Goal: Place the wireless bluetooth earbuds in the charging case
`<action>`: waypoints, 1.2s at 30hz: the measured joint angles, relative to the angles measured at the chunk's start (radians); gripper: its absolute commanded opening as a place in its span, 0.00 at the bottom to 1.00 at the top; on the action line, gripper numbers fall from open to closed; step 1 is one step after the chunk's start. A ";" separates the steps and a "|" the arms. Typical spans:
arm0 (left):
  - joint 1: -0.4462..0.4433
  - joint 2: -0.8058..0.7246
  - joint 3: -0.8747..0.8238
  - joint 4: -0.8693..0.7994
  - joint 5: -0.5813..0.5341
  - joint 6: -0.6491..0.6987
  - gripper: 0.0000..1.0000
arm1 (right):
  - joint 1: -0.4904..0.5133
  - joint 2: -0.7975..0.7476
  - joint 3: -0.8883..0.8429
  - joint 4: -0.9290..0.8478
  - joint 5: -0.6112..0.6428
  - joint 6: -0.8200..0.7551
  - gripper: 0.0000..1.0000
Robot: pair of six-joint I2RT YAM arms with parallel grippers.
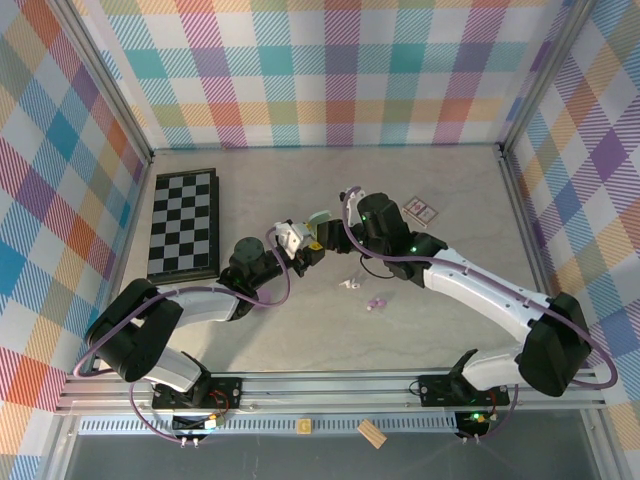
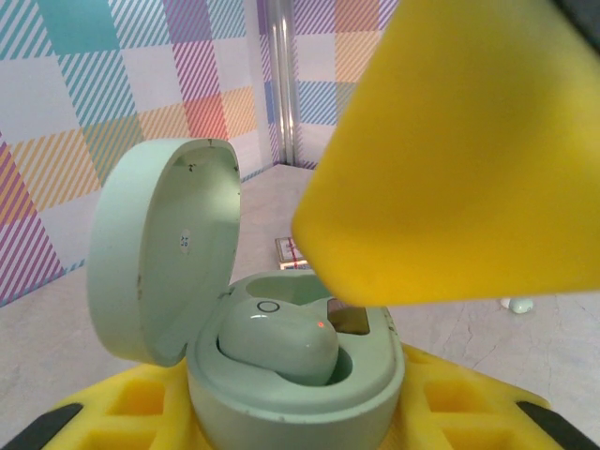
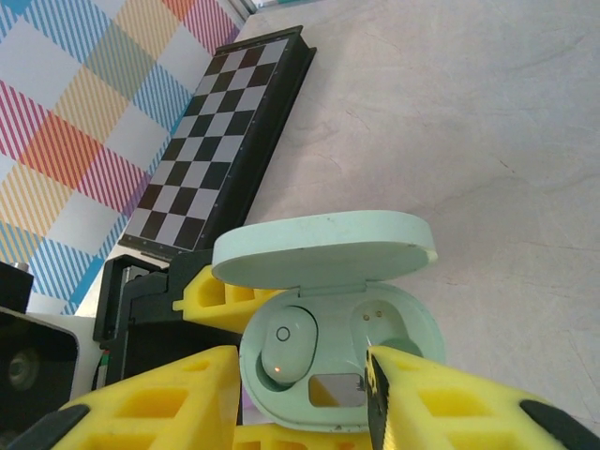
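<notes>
Yellow pads [image 3: 159, 394] of the right gripper [image 3: 302, 370] stand apart at frame bottom, astride the open charging case [image 3: 337, 352], grasping nothing. Left gripper [image 2: 291, 417] clamps the case from beneath. One mint earbud [image 3: 284, 345] is seated; the other well looks bare. Both arms bend inward, meeting mid-frame. Next, I judge: draw the empty right gripper back to the right.

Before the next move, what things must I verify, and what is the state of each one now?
1. Case gripped by left gripper: ok.
2. Lid open: ok.
3. First earbud seated in its slot: ok.
4. Second slot empty: ok.
5. Right gripper open, holding nothing: ok.
6. Loose white earbud fits this case: cannot tell.
</notes>
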 measured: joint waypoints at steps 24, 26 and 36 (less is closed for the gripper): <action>0.000 -0.207 -0.011 -0.131 0.072 0.003 0.37 | -0.574 -0.475 -0.404 -0.310 0.072 0.172 0.47; 0.000 -0.227 -0.011 -0.150 0.081 0.003 0.37 | -0.630 -0.440 -0.432 -0.309 0.021 0.209 0.47; -0.002 -0.249 -0.011 -0.186 0.089 0.004 0.37 | -0.766 -0.291 -0.532 -0.245 -0.163 0.347 0.48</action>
